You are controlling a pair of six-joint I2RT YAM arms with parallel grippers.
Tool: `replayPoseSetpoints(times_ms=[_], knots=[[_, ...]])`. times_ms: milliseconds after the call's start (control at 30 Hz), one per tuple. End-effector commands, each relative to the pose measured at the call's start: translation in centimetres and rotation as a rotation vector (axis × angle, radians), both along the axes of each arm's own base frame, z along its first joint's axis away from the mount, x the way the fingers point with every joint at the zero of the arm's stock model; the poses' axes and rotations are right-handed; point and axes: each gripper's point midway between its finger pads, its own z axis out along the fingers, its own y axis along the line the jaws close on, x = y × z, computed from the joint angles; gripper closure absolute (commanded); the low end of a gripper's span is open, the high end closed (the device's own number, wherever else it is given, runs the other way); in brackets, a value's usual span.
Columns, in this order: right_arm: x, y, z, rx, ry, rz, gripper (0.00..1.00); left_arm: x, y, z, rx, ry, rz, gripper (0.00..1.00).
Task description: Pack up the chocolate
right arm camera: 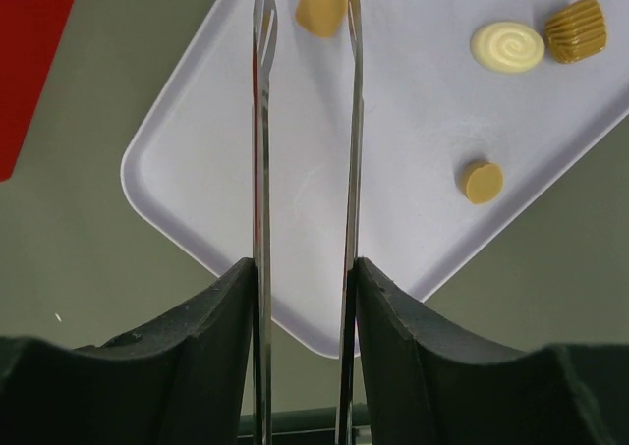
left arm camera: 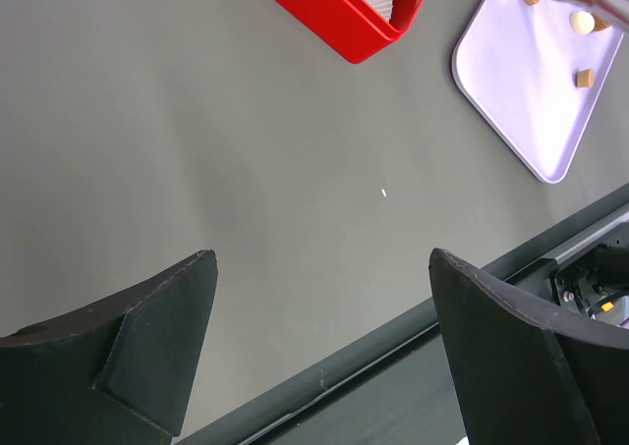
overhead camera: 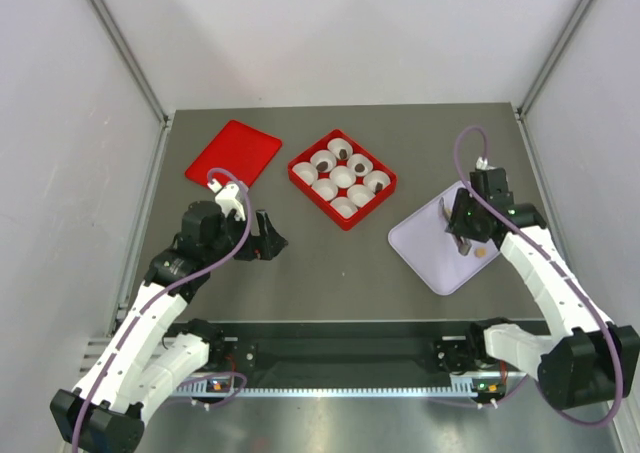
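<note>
The left hand [left arm camera: 322, 264] spread wide — right hand [right arm camera: 305, 273] pinching tweezers [right arm camera: 262, 170] astride tan chocolate [right arm camera: 321, 8].

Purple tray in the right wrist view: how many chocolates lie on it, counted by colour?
Tan chocolates: 2
Cream chocolate: 1
Brown ribbed chocolate: 1
Total on the tray: 4
</note>
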Motion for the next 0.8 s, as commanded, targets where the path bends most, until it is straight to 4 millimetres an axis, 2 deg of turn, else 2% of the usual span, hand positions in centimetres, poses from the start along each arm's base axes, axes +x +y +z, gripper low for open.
replayPoseSetpoints(times_ms=[0,333,767], knots=[[1.1,0.8,-0.2,0.028,-0.029,-0.001,0.57,0.4,-0.3,1.2,-0.018,-0.059,-0.012,0.07],[1.3,1.0,-1.8,0.036,0.002,-0.011,0.57,0.4,-0.4,1.0,-0.018,-0.051,-0.016,0.07],[1.5,1.5,-2.3,0.047,0.016,0.016,0.61,0.4,-0.4,1.1,-0.019,-0.054,-0.016,0.07]])
